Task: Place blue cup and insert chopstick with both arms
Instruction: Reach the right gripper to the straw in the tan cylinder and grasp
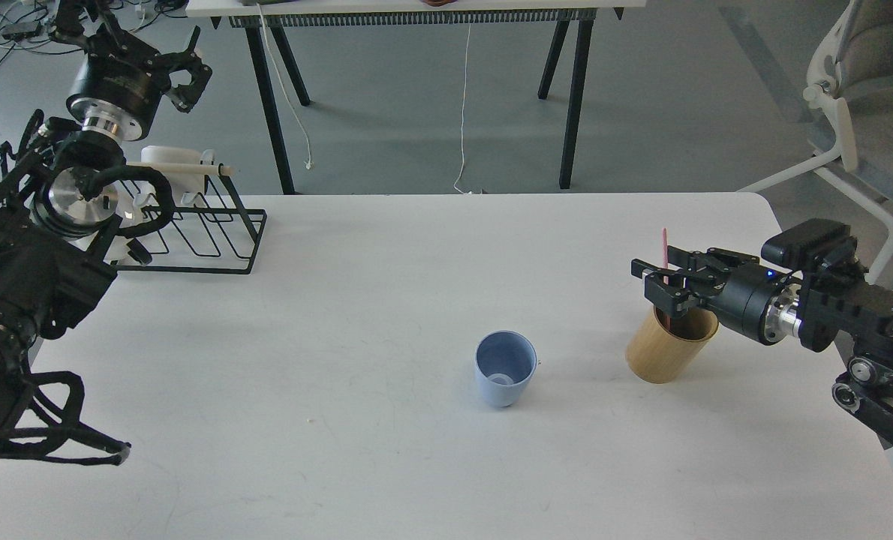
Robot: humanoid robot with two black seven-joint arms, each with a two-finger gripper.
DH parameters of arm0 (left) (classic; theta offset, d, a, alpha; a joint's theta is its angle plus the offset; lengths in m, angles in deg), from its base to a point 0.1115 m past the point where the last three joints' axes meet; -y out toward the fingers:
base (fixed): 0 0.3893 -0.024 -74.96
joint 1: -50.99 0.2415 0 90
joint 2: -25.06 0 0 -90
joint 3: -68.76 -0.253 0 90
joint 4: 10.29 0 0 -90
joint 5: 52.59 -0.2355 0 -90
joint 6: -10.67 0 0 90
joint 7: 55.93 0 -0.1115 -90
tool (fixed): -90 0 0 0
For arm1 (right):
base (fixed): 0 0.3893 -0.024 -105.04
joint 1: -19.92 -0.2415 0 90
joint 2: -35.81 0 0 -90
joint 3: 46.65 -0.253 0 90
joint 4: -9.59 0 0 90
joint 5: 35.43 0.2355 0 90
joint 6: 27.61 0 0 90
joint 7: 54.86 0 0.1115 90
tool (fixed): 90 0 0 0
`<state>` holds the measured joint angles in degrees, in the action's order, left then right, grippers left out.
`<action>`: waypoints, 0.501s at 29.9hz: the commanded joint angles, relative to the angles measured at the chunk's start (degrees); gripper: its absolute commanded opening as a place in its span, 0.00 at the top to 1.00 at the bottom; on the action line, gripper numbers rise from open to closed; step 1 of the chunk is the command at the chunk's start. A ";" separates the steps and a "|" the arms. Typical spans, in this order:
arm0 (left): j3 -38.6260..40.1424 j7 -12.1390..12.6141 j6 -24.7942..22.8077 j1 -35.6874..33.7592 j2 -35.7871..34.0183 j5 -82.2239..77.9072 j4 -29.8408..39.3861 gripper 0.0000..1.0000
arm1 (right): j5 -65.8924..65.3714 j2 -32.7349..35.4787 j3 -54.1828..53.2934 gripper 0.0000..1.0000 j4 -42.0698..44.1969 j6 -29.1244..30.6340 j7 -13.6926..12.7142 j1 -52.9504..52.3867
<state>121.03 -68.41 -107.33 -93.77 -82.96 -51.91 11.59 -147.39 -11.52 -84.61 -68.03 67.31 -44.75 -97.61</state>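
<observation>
The blue cup stands upright and empty on the white table, right of centre. A pink chopstick stands in the tan cylinder holder to the cup's right. My right gripper comes in from the right just above the holder's rim. Its jaws are open and sit on either side of the chopstick's lower part, which they hide. My left gripper is open and empty, raised beyond the table's far left corner, far from the cup.
A black wire rack with a beige rod and white items stands at the table's back left. A second table's legs and a hanging white cable are behind. An office chair is at the right.
</observation>
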 commanded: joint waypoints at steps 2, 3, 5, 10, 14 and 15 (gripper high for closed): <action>0.11 -0.18 0.00 0.00 0.00 0.02 0.00 0.00 | -0.37 -0.04 0.34 0.63 0.36 0.01 -0.18 0.02; 0.11 -0.18 0.00 0.00 0.00 0.11 0.00 0.00 | -0.37 -0.04 0.43 0.64 0.45 0.01 -0.18 0.11; 0.37 -0.26 0.00 -0.09 0.00 0.11 0.00 0.00 | -0.37 -0.13 0.61 0.68 1.15 0.01 -0.18 0.11; 0.38 -0.27 0.00 -0.17 0.00 0.11 0.00 0.00 | -0.37 -0.04 0.70 0.80 1.15 0.10 -0.18 -0.07; 0.29 -0.27 0.00 -0.17 -0.17 0.11 0.00 0.00 | -0.37 -0.04 0.61 0.91 1.15 0.01 -0.26 -0.16; 0.37 -0.35 0.00 -0.17 -0.17 0.11 0.00 0.00 | -0.37 -0.04 0.61 0.92 1.07 0.01 -0.27 -0.16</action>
<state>121.39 -68.67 -107.33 -93.96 -83.07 -51.80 11.59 -147.78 -11.53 -83.92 -66.84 67.37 -44.94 -97.72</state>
